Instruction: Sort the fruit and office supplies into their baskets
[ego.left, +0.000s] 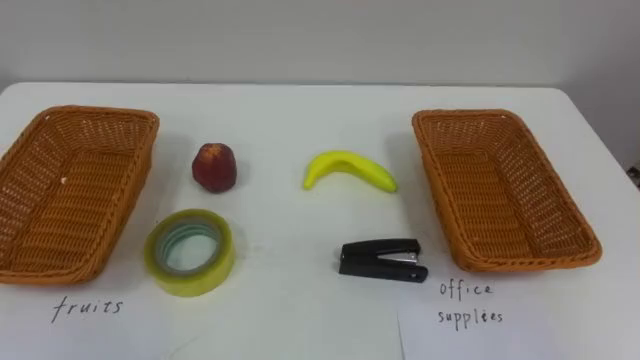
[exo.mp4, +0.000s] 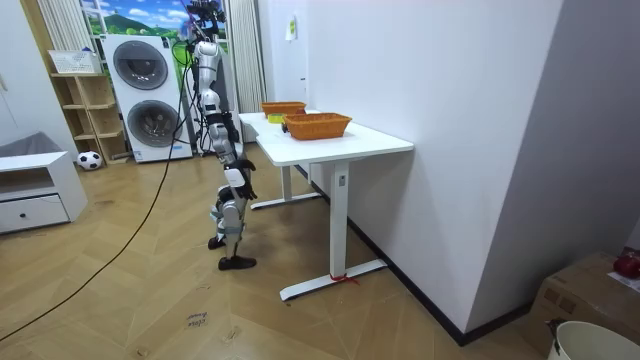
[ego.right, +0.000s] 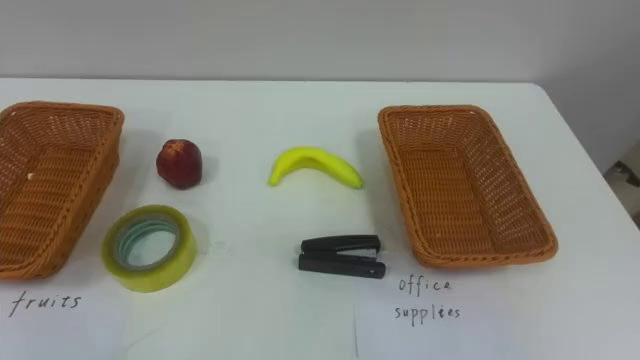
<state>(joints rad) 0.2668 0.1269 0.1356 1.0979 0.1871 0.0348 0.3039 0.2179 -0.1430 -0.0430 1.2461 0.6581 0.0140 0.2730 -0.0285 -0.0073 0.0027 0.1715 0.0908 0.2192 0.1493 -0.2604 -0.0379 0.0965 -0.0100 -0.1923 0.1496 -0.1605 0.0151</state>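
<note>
**A:** Desk state?

**B:** White desk (ego.left: 290, 120). There are two wicker baskets, both empty: the left basket (ego.left: 75, 190) at the robot's left edge and the right basket (ego.left: 500, 190) at its right. A handwritten fruit label (ego.left: 88, 307) lies in front of the left one and an office-supplies label (ego.left: 468, 302) in front of the right one.

**A:** Items to sort?

**B:** Four, all on the desk between the baskets, none touching another.
- The red fruit (ego.left: 214, 166) sits just beside the left basket's right rim.
- The banana (ego.left: 350, 170) is in the far middle, its ends curving toward the robot.
- The yellow tape roll (ego.left: 190, 252) lies flat with its hole up, nearer the robot than the red fruit and close to the left basket's near corner.
- The black stapler (ego.left: 382, 259) lies on its side, nearer the robot than the banana and left of the right basket.

**A:** Fingers?

**B:** Cannot tell. The robot is too small in the room view to show whether they are spread or pressed together.

**A:** Stance?

**B:** In the room view it stands upright on the wooden floor (exo.mp4: 150, 290), close against the desk. Two stacked washing machines (exo.mp4: 150, 95) are behind it.
</note>
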